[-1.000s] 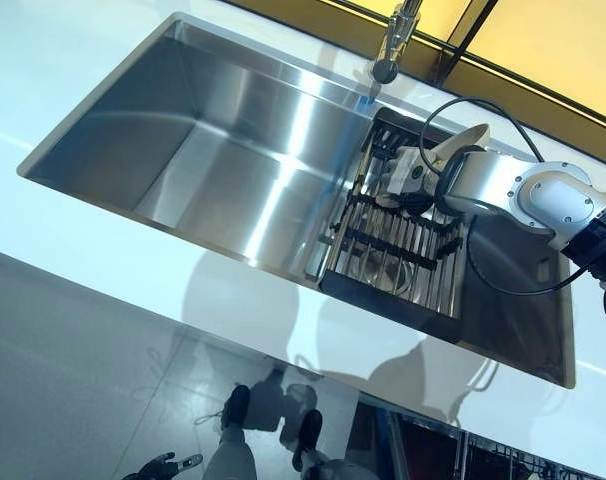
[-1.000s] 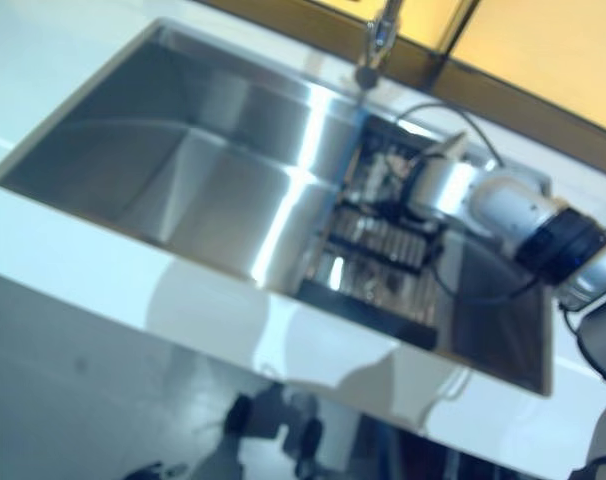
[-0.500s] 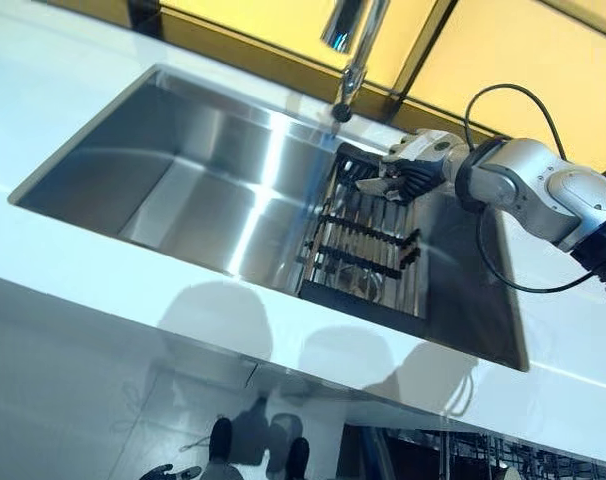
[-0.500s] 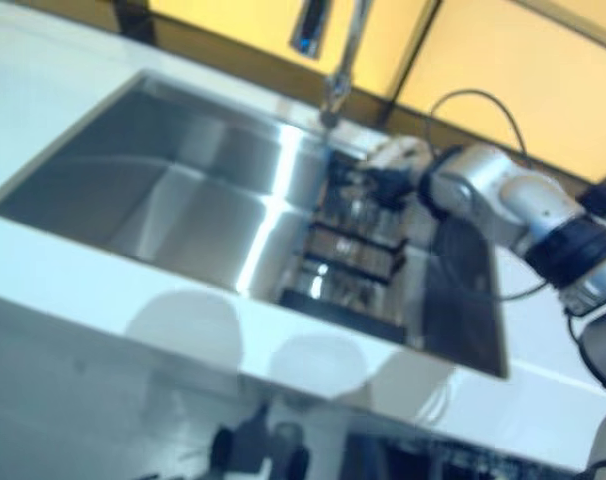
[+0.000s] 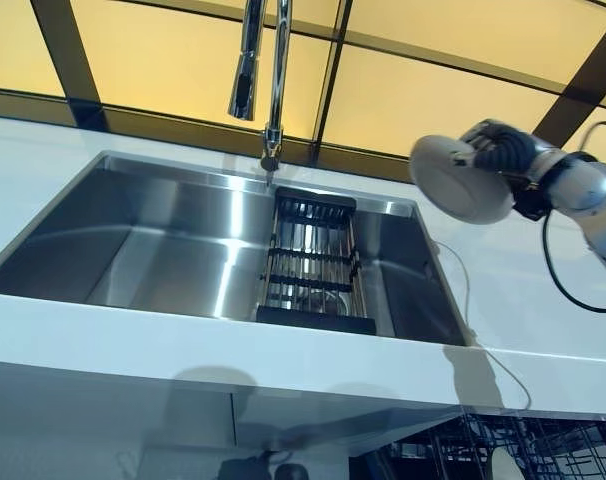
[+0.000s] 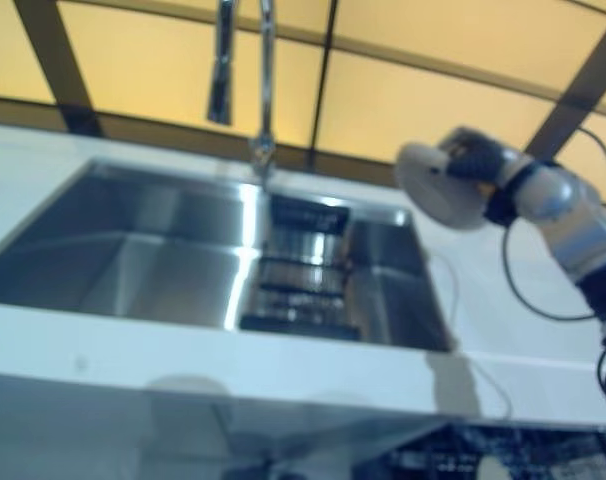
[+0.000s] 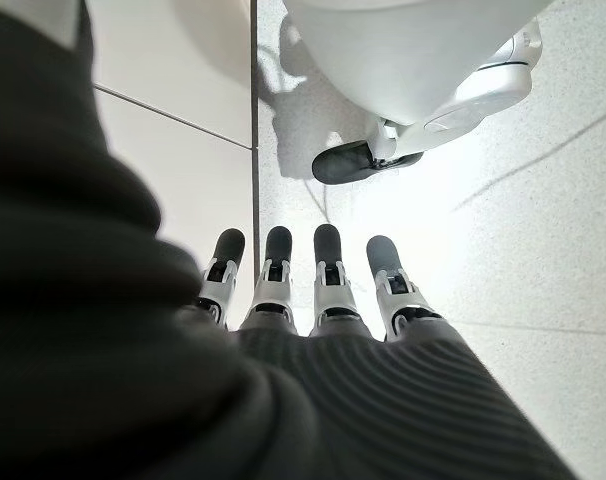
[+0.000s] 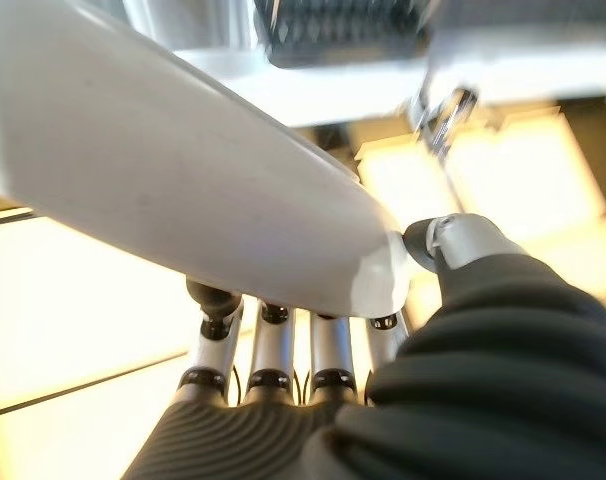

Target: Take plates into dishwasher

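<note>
The right hand [image 5: 505,152] pinches a white plate [image 5: 455,180] at two o'clock, clear of the sink [image 5: 183,240] for carrying to the dishwasher rack [image 5: 503,455] (five o'clock); the left hand [image 7: 313,290] hangs straight-fingered, empty.

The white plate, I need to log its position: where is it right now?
In the left eye view, the white plate is held up in the right robot hand, on the right above the countertop, just past the sink.

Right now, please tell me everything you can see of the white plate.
The white plate is round, plain and glossy, like ceramic. The right hand pinches its rim between fingers and thumb, holding it tilted on edge in the air, above the white counter to the right of the sink. Nothing else touches it.
</note>
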Motion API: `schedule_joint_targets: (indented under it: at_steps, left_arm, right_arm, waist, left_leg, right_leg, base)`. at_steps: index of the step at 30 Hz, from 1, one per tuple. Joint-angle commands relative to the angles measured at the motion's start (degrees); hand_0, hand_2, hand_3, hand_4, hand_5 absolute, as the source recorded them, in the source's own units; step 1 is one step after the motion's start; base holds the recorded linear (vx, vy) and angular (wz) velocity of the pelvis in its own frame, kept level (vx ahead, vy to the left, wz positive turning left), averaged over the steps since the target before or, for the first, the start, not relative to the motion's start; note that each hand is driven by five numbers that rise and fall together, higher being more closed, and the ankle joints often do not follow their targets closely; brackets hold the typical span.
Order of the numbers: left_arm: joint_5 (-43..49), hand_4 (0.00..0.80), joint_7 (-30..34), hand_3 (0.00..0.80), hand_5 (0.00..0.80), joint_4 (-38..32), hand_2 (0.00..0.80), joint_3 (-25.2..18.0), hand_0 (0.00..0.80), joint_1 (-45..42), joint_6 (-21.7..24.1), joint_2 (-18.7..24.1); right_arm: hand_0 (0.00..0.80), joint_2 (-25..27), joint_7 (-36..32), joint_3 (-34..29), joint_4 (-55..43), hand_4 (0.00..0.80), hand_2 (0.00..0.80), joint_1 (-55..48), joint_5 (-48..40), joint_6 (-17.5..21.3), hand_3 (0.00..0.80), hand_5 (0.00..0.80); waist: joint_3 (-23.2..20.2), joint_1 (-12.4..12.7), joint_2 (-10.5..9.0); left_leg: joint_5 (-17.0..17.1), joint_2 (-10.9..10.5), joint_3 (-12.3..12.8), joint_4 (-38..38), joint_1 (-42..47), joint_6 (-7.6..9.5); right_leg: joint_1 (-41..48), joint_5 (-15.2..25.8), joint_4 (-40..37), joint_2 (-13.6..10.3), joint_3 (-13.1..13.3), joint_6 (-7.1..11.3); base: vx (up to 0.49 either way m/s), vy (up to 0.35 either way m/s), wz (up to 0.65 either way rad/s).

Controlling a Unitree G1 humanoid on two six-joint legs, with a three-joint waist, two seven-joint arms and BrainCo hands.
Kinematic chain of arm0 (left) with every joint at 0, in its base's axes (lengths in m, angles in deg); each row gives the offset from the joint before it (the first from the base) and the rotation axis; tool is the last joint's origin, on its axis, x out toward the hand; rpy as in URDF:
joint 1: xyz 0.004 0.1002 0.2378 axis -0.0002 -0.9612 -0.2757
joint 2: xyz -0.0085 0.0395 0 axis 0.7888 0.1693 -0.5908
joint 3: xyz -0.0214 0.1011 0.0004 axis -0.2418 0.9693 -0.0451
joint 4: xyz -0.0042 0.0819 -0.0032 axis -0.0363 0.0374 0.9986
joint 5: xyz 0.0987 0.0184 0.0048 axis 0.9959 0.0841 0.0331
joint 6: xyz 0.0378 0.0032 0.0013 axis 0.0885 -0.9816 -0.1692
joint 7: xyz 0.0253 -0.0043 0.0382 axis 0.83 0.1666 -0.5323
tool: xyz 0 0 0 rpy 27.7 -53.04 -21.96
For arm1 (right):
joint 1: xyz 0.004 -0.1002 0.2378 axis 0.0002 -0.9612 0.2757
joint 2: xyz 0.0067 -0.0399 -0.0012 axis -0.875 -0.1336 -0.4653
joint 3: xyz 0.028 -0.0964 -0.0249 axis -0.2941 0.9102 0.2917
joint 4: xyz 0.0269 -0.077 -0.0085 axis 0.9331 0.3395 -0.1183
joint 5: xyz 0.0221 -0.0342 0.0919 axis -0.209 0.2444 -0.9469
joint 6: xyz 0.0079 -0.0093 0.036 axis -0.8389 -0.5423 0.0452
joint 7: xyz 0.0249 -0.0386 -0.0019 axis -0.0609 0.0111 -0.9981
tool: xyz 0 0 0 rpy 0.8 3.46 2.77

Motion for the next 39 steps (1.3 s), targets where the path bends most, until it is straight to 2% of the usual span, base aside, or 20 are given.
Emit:
schedule_joint_targets:
  at_steps: [1,6,11,16,22,30,31,39]
  left_arm:
    - [3.32,0.000,0.00,0.000,0.000,3.61,0.000,1.07,0.000,0.39,1.81,0.57]
    - [3.32,0.000,0.09,0.000,0.000,4.24,0.000,1.46,0.000,-0.12,2.32,0.48]
    - [2.70,0.000,0.20,0.000,0.000,4.45,0.000,1.02,0.000,-0.95,2.63,0.00]
    - [2.68,0.000,0.59,0.000,0.000,4.50,0.000,0.61,0.000,-1.16,2.30,0.44]
    - [4.63,0.000,1.59,0.000,0.000,4.54,0.000,0.28,0.000,-1.39,1.59,1.49]
    - [5.84,0.000,2.24,0.000,0.000,3.37,0.000,0.75,0.000,-0.18,0.09,2.25]
    - [6.15,0.000,2.41,0.000,0.000,3.20,0.000,0.88,0.000,-0.11,-0.08,2.27]
    - [7.91,0.000,2.44,0.000,0.000,2.13,0.000,1.36,0.000,1.17,-0.81,2.26]
  right_arm:
    - [0.800,4.58,4.36,-8.60,3.66,0.800,0.800,0.70,-8.24,0.21,0.800,0.800]
    - [0.800,7.30,5.37,-16.50,5.30,0.800,0.800,-4.61,-14.59,0.22,0.800,0.800]
    - [0.800,11.21,3.48,-28.10,7.12,0.800,0.800,-14.58,-17.88,1.11,0.800,0.800]
    - [0.800,13.07,0.83,-38.09,7.97,0.800,0.800,-26.17,-18.42,1.18,0.800,0.800]
    - [0.800,12.69,-2.32,-47.20,7.98,0.800,0.800,-38.05,-17.08,0.42,0.800,0.800]
    - [0.800,9.31,-6.79,-52.69,6.58,0.800,0.800,-48.24,-13.62,0.42,0.800,0.800]
    - [0.800,8.87,-7.83,-52.82,6.16,0.800,0.800,-49.15,-12.81,0.39,0.800,0.800]
    - [0.800,5.18,-10.47,-48.40,3.10,0.800,0.800,-50.15,-5.20,0.79,0.800,0.800]
  waist:
    - [-0.93,-0.21,-0.29]
    - [-1.73,-1.94,0.14]
    - [-2.36,-4.69,1.01]
    - [-2.51,-6.46,1.15]
    - [-2.27,-8.06,1.41]
    - [-1.11,-9.93,2.52]
    - [-0.93,-10.34,3.06]
    - [-0.10,-11.30,4.26]
  left_leg:
    - [-7.84,-2.83,0.52,-0.04,3.53,3.21]
    - [-8.05,-2.62,1.63,-0.04,4.15,3.14]
    - [-8.15,-2.04,3.40,-0.04,4.80,3.05]
    - [-8.15,-1.55,4.69,-0.04,5.01,3.10]
    - [-8.03,-1.02,6.32,-0.04,4.94,3.09]
    - [-8.18,-0.38,8.84,-0.04,5.30,2.95]
    - [-9.05,-0.23,8.36,-0.04,5.84,2.85]
    - [-8.85,0.23,9.90,-0.04,5.35,2.66]
  right_leg:
    - [2.05,-1.98,0.08,0.91,-1.40,3.85]
    - [2.02,-1.80,0.08,1.62,0.53,4.00]
    - [1.91,-1.50,0.08,2.31,2.66,4.19]
    - [1.66,-1.19,0.08,2.80,4.15,4.30]
    - [1.19,-0.84,0.08,2.90,4.32,4.51]
    - [0.64,-0.58,0.08,2.82,3.91,4.70]
    - [1.14,-1.13,0.08,2.88,3.75,5.07]
    - [0.05,-0.91,0.08,2.47,3.01,5.10]
  base:
    - [0.030,-0.029,-0.11]
    - [0.026,-0.032,-0.22]
    - [0.022,-0.033,-0.22]
    - [0.018,-0.061,-0.19]
    - [0.018,-0.098,-0.22]
    - [0.009,-0.092,-0.08]
    - [0.045,-0.050,-0.03]
    - [-0.012,-0.080,-0.16]
